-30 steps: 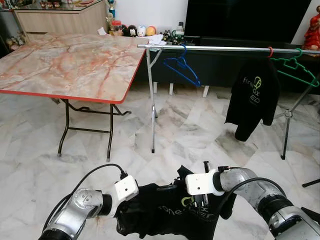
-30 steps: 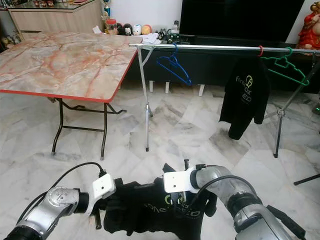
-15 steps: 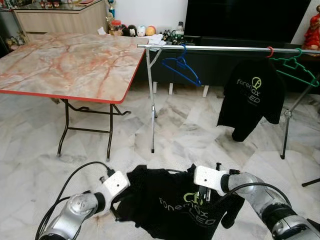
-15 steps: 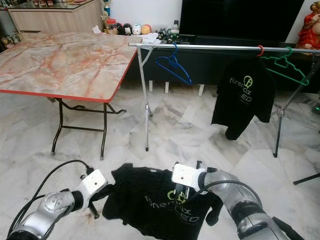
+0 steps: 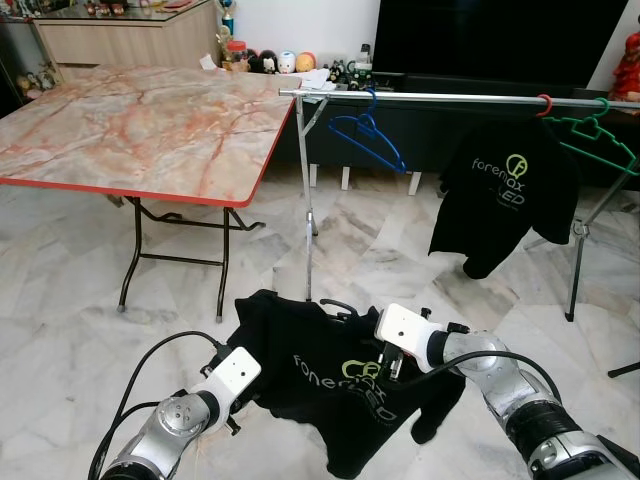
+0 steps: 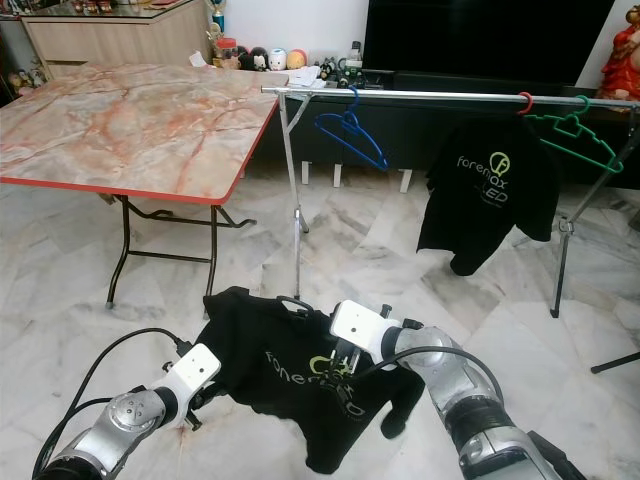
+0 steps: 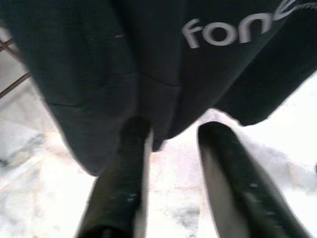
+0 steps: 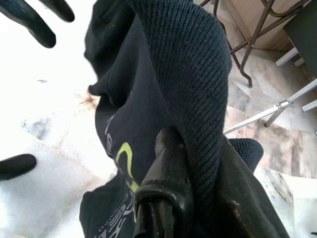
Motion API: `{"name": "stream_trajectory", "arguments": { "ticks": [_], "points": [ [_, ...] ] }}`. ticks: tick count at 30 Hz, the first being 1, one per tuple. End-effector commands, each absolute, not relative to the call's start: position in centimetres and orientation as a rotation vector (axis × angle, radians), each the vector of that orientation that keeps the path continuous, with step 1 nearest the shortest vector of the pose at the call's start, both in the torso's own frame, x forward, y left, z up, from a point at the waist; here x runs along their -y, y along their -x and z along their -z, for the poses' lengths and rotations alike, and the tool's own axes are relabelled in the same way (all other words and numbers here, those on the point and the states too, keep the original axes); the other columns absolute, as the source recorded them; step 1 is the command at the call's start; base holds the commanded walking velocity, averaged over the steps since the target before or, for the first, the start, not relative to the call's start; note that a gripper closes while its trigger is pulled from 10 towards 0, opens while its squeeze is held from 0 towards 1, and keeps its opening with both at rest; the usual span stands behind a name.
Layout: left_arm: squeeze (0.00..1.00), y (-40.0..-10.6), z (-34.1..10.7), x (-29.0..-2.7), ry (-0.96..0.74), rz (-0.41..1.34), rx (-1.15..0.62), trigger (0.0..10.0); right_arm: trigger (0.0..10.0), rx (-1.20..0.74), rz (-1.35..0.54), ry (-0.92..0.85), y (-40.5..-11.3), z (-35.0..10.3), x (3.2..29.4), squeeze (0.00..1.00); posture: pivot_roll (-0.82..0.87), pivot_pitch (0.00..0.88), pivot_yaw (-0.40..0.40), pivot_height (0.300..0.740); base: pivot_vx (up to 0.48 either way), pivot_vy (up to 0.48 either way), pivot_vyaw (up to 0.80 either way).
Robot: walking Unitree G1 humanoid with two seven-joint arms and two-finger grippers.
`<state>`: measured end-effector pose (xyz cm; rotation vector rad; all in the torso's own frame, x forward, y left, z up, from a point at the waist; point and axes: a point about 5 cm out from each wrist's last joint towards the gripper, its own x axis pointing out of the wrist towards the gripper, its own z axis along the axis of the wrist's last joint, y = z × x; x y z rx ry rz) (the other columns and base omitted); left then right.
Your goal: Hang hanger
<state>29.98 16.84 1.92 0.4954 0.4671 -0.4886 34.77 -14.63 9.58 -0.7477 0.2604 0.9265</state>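
Note:
A black T-shirt (image 5: pixel 320 370) with a white and green logo hangs in front of me, a dark hanger hook (image 5: pixel 337 303) sticking out at its collar. My right gripper (image 5: pixel 385 363) is shut on the ribbed collar (image 8: pixel 188 74) and holds the shirt up above the floor. My left gripper (image 7: pixel 173 131) sits beside the shirt's left sleeve, open, with floor showing between its fingers. Ahead stands the silver clothes rail (image 5: pixel 450 97), carrying a blue hanger (image 5: pixel 368 133), a green hanger (image 5: pixel 600 135) and another black T-shirt (image 5: pixel 505 190).
A marble-patterned folding table (image 5: pixel 130 125) with a red edge stands at the left, close to the rail's left post (image 5: pixel 305 200). Behind the rail is a dark TV cabinet (image 5: pixel 480 40). The floor is pale marble tile.
The held shirt has risen from a bunched heap low between the arms and now hangs spread out and higher. The right gripper moved up and forward; the shirt on the rail swung.

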Motion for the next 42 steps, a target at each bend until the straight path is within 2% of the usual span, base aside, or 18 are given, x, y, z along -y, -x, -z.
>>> {"name": "stream_trajectory", "arguments": {
  "ticks": [1,10,13,14,15,23,32,39,40,41,42],
  "points": [
    [1.0,-30.3,-1.9,-17.2,-0.522,0.434,-0.477,10.0,10.0,-0.224,-0.904,0.719,-34.9,-10.2,14.5,0.0,0.01,0.006,-0.002,0.74,0.0,0.0,0.0],
    [1.0,-30.6,-1.7,-18.2,-0.544,0.291,-0.49,10.0,10.0,-0.23,-0.905,0.704,-34.7,-10.2,14.0,0.0,0.01,0.0,0.003,0.74,0.0,0.0,0.0],
    [1.0,-30.7,-1.6,-18.0,-0.491,0.282,-0.502,10.0,10.0,-0.222,-0.912,0.693,-34.7,-10.5,13.7,0.0,0.01,0.0,0.002,0.74,0.0,0.0,0.0],
    [0.76,-30.8,-1.5,-17.8,-0.465,0.283,-0.511,10.0,10.0,-0.222,-0.914,0.69,-34.7,-10.6,13.6,0.0,0.01,0.0,0.002,0.74,0.0,0.0,0.0],
    [0.0,-30.8,-1.4,-17.2,-0.401,0.303,-0.52,10.0,10.0,-0.228,-0.927,0.69,-34.7,-10.6,13.3,0.0,0.01,0.001,0.002,0.74,0.0,0.0,0.0],
    [0.0,-31.5,-2.0,-16.3,-0.386,0.291,-0.478,10.0,10.0,-0.231,-0.99,0.671,-33.9,-10.4,12.1,0.0,0.01,0.019,0.0,0.74,0.0,0.0,0.0],
    [0.0,-32.3,-2.7,-18.3,-0.399,0.091,-0.487,10.0,10.0,-0.251,-1.007,0.676,-33.3,-10.5,12.4,0.0,0.0,0.036,-0.002,0.74,0.0,0.0,0.0],
    [0.0,-31.9,-2.1,-17.5,-0.358,0.123,-0.517,9.7,10.0,-0.257,-1.023,0.639,-33.0,-10.8,11.9,0.0,0.0,0.049,-0.002,0.74,0.0,0.0,0.0],
    [0.0,-32.0,-2.1,-17.4,-0.353,0.13,-0.512,1.6,10.0,-0.257,-1.024,0.637,-33.0,-10.9,11.9,0.0,0.0,0.05,-0.003,0.74,0.0,0.0,0.0],
    [0.0,-32.0,-2.2,-17.3,-0.353,0.139,-0.507,0.0,10.0,-0.256,-1.025,0.633,-33.0,-10.9,11.8,0.0,0.0,0.05,-0.003,0.74,0.0,0.0,0.0],
    [0.0,-32.0,-2.2,-17.2,-0.352,0.146,-0.504,0.0,10.0,-0.256,-1.026,0.63,-33.0,-10.9,11.8,0.0,0.0,0.05,-0.003,0.74,0.0,0.0,0.0]
  ]
}}
